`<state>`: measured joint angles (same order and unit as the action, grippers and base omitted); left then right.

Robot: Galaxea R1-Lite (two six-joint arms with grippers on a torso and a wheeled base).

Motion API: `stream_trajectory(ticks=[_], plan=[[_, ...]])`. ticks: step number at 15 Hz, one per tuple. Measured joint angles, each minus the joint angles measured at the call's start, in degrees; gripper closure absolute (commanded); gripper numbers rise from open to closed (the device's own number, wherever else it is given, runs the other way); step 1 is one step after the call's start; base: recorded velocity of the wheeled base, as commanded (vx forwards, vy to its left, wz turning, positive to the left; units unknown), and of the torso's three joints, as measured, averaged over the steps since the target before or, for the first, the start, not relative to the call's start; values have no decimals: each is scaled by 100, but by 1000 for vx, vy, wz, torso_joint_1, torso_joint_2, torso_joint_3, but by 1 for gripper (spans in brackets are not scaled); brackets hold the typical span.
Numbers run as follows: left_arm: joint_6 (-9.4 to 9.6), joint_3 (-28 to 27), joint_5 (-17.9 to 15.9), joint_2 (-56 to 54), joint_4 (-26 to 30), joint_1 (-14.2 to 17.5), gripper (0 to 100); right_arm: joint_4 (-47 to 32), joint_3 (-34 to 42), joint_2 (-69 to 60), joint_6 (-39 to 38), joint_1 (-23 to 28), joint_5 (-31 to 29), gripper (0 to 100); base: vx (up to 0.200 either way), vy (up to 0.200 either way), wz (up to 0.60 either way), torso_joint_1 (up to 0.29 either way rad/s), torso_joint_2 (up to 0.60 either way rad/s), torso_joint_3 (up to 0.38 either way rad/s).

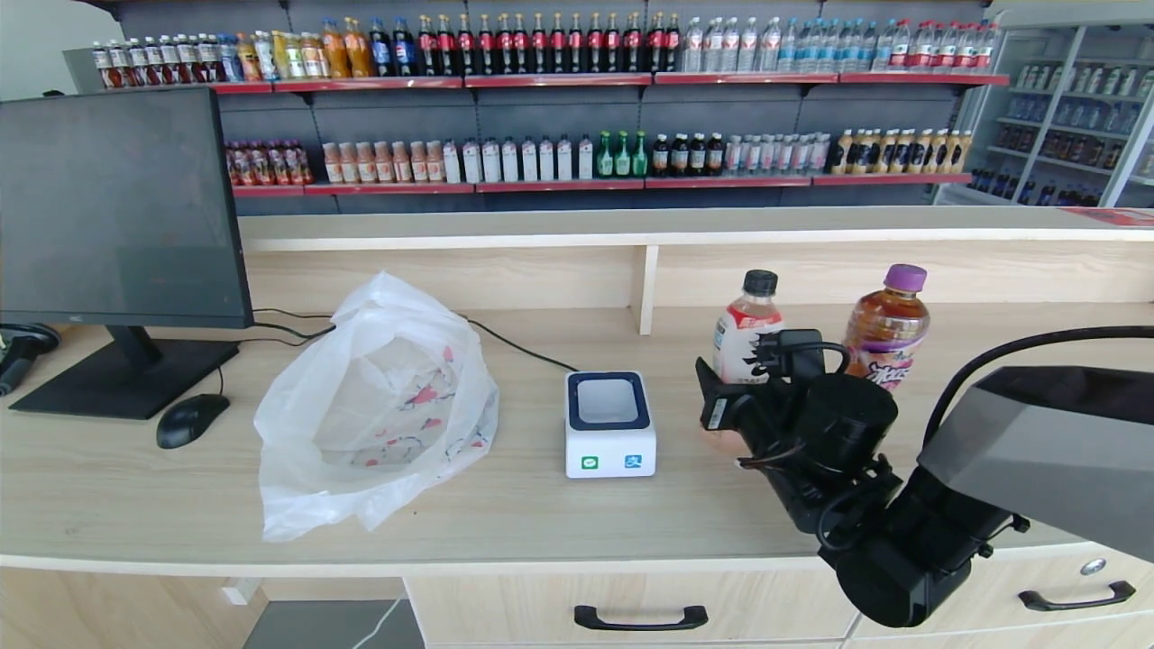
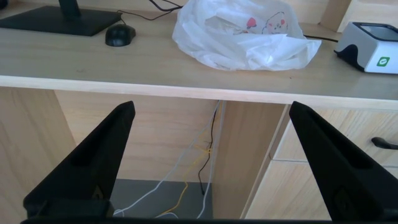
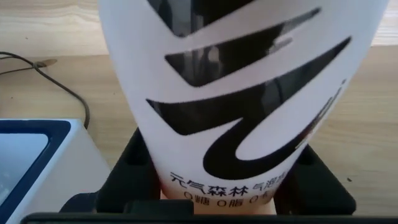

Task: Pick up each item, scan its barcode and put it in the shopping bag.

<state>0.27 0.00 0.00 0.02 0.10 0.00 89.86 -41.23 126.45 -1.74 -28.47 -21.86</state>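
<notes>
Two bottles on the counter (image 1: pixel 541 523), yes?

Yes, both upright at the right. One is a black-capped bottle (image 1: pixel 746 324) with a white label. The other is a purple-capped bottle (image 1: pixel 888 326), just to its right.

Where is the right gripper (image 1: pixel 721 407)?

At the black-capped bottle, low on its near side. In the right wrist view the black fingers (image 3: pixel 134 168) are on both sides of the label, and the jaws are still closing on it. I cannot tell whether its base rests on the wood.

And the scanner (image 1: pixel 609 424)?

Left of that bottle, near the middle of the counter, with its window facing up. The shopping bag (image 1: pixel 379 406) sits further left, white and crumpled. At the far left stand a monitor (image 1: pixel 117 207) and a mouse (image 1: pixel 189 419).

The left gripper (image 2: pixel 211 109)?

Below the counter's near edge, in front of the cabinet (image 2: pixel 155 143), with its jaws wide apart.
</notes>
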Motion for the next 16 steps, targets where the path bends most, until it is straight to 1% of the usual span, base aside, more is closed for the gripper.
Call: stream_trajectory(ticks=[7, 16], plan=[[0, 0, 0, 0, 0, 0, 0, -9, 5, -49, -61, -6, -4, 100, 0, 0, 0, 0, 0, 0], [0, 0, 0, 0, 0, 0, 0, 9, 90, -443, -96, -17, -4, 100, 0, 0, 0, 0, 0, 0]])
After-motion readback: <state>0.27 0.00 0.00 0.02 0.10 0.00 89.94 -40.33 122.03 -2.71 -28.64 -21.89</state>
